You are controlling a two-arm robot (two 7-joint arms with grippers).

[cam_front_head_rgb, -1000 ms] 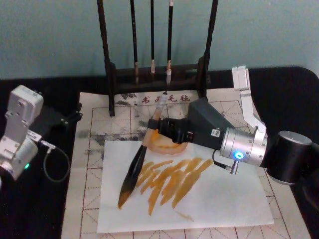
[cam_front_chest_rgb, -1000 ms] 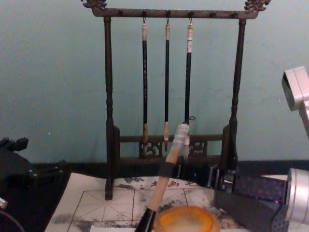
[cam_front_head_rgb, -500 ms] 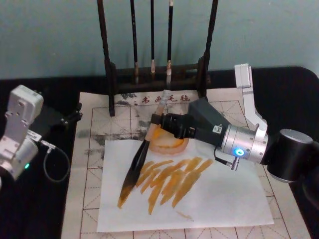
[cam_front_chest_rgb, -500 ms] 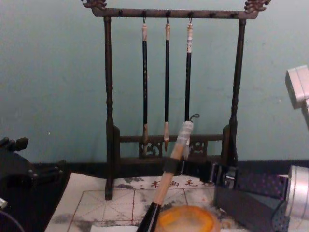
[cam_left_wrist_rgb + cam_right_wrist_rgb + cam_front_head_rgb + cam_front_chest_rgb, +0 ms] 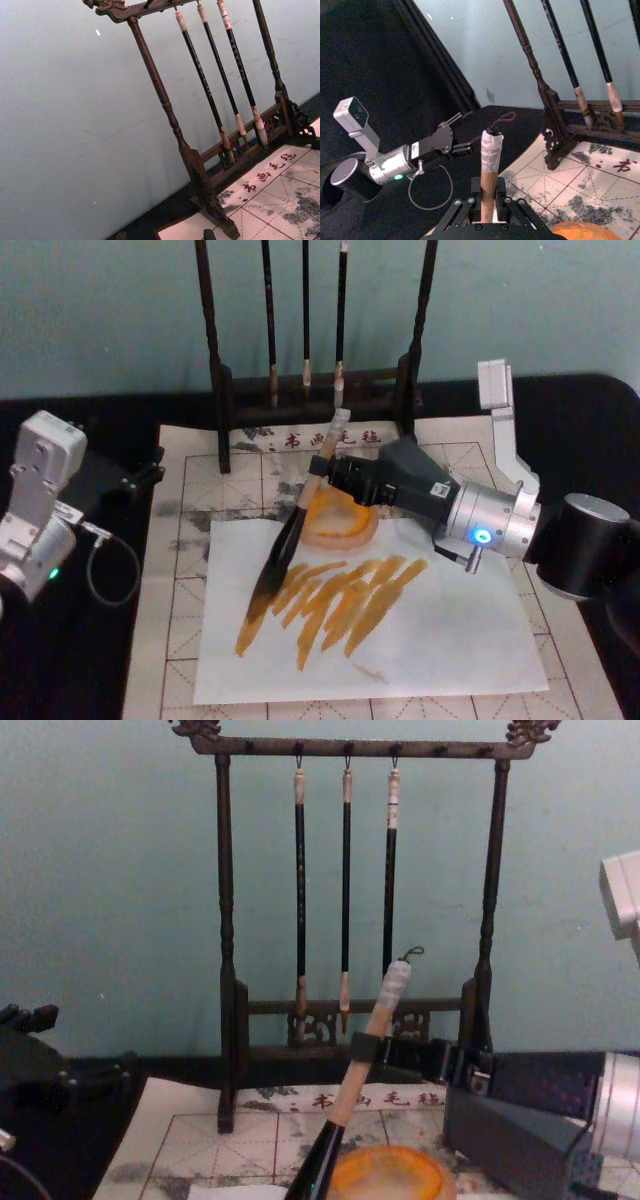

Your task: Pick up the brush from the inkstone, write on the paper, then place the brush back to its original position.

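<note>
Head view shows us our right gripper [image 5: 319, 476] clamped on the brush [image 5: 283, 550] handle, the inkstone [image 5: 345, 531] just below it, and the left gripper [image 5: 140, 478] parked well off to its left.

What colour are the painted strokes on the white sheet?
Orange-brown; the strokes show best in the head view.

The brush rack [image 5: 213, 360] stands just behind the right claw [image 5: 322, 472].

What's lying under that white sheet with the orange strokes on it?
A larger paper with red grid lines and grey smudges shows around the white sheet's edges. Its middle is covered. The right tool holds the brush, bristles over the sheet.
</note>
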